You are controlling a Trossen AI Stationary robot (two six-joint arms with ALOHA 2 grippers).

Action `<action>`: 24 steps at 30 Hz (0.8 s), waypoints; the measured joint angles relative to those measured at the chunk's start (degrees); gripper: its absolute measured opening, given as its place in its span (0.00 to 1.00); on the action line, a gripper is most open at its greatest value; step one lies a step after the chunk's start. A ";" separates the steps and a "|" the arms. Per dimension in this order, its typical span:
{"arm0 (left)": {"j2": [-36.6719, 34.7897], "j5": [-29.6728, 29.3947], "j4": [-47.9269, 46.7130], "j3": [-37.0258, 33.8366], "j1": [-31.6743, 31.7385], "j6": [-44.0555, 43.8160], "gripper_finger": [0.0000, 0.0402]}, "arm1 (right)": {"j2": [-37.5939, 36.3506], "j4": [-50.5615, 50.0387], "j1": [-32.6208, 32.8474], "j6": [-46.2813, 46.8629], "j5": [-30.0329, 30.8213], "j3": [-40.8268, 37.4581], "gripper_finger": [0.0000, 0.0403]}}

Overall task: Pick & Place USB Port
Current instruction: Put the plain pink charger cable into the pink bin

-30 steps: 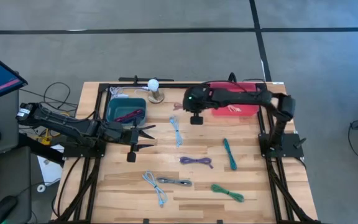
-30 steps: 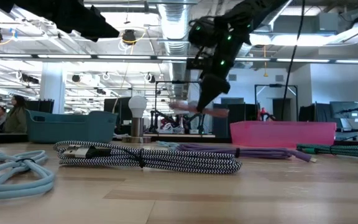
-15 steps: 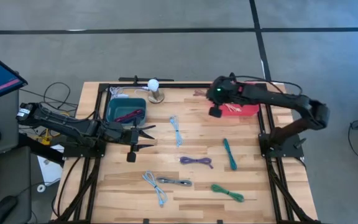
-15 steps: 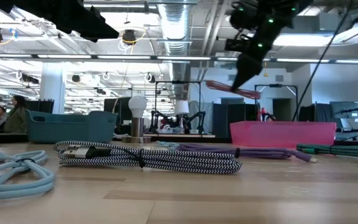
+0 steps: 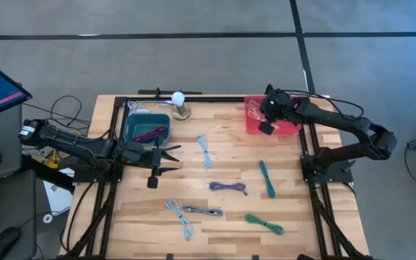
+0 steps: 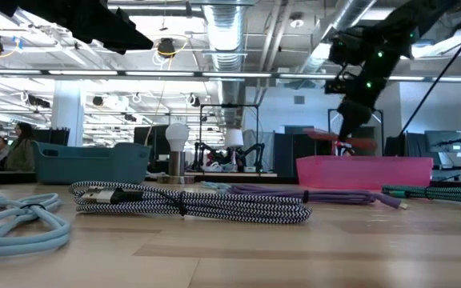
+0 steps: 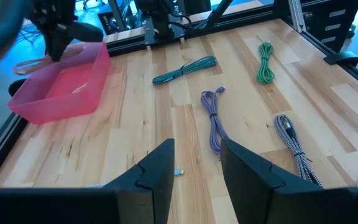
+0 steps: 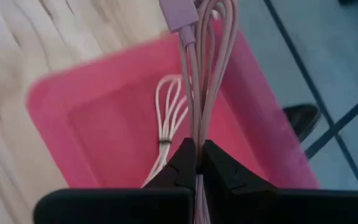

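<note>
Pink USB cable (image 8: 197, 74): pinched between the fingers of my right gripper (image 8: 197, 163), looped strands running forward from the tips. It hangs over the pink bin (image 8: 104, 130), clear of the bin floor. In the low view the cable (image 6: 338, 138) sits above the bin rim (image 6: 362, 170), under my right gripper (image 6: 350, 120).

Pink bin, far right part of the table (image 5: 226, 162): holds one coiled white cable (image 8: 169, 115) lying on the bottom. High view puts my right gripper (image 5: 260, 119) over this bin (image 5: 287, 128), with the pink loops (image 5: 253, 112) showing at the bin's left side.

Teal bin (image 5: 144, 128), far left part of the table: a dark red cable (image 5: 150, 134) lies in it. A light bulb on a stand (image 5: 180, 103) stands just beside it on the right.

My left gripper (image 5: 166, 159): just in front of the teal bin, jaws spread, nothing between them; fingers (image 7: 157, 174) apart in the wrist view.

Loose on the boards:
- light blue cable (image 5: 204, 150), centre
- purple cable (image 5: 228, 187)
- teal cable (image 5: 266, 178)
- green cable (image 5: 263, 222), near front edge
- black-and-white braided cable (image 5: 202, 210) touching a second light blue cable (image 5: 180, 217)
</note>
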 joint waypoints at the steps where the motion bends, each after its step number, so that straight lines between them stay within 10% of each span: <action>1: 0.00 0.00 0.00 0.00 0.00 0.00 0.33 | 0.28 0.02 -0.62 0.00 -0.13 -0.60 0.00; 24: 0.00 0.00 0.02 0.00 0.00 0.00 0.33 | 1.25 3.93 -4.95 1.49 -3.05 -4.98 0.00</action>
